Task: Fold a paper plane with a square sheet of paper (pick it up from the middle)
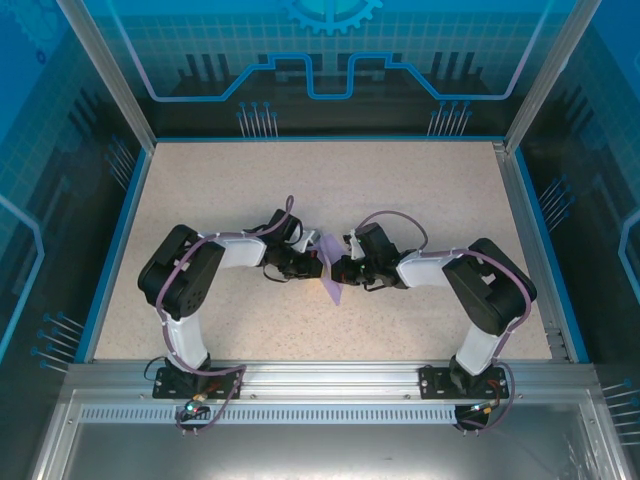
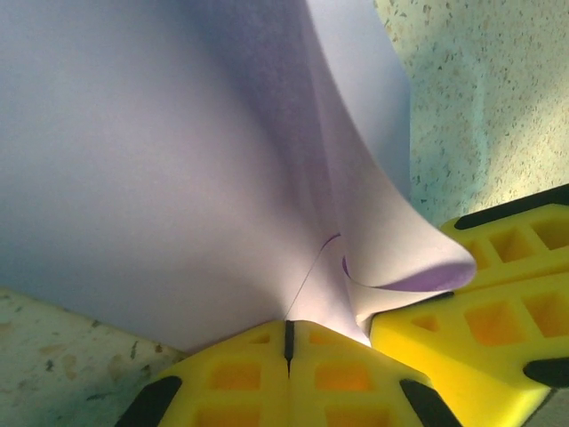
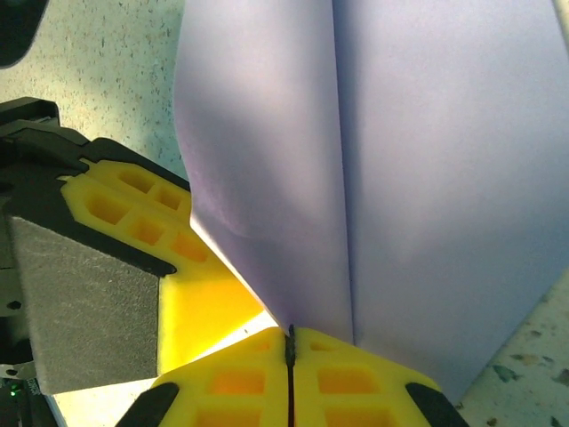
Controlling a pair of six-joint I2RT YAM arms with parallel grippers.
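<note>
Operator: Paper [image 1: 329, 274] is held up between my two hands, about mid-table [image 1: 400, 200]. I can't tell whether its lower corner touches the surface. My left hand [image 2: 288, 336] is pressed together on one edge. My right hand [image 3: 291, 342] is pinching the same sheet from the other side, right at the foot of a crease [image 3: 342, 178] running up the middle.

Spotter: What worries you most?

Operator: Tearing. Both pinches sit close together on thin paper. If I pull the arms apart, or twist one against the other, I'd expect it to rip at the fingertips.

Spotter: And that curl by your left hand?

Operator: The flap [image 2: 418, 267] bulges out toward the right hand. If I press down with it like that, it could set a stray fold away from the crease, and the wings would come out uneven.

Spotter: Could it slip?

Operator: I think so. Each hand has just a small bite at the edge. A quick move could slide the sheet out of one hand and leave it swinging from the other. The two hands are also almost touching, so closing the gap any further could knock them together. I'd go slowly from here.
</note>
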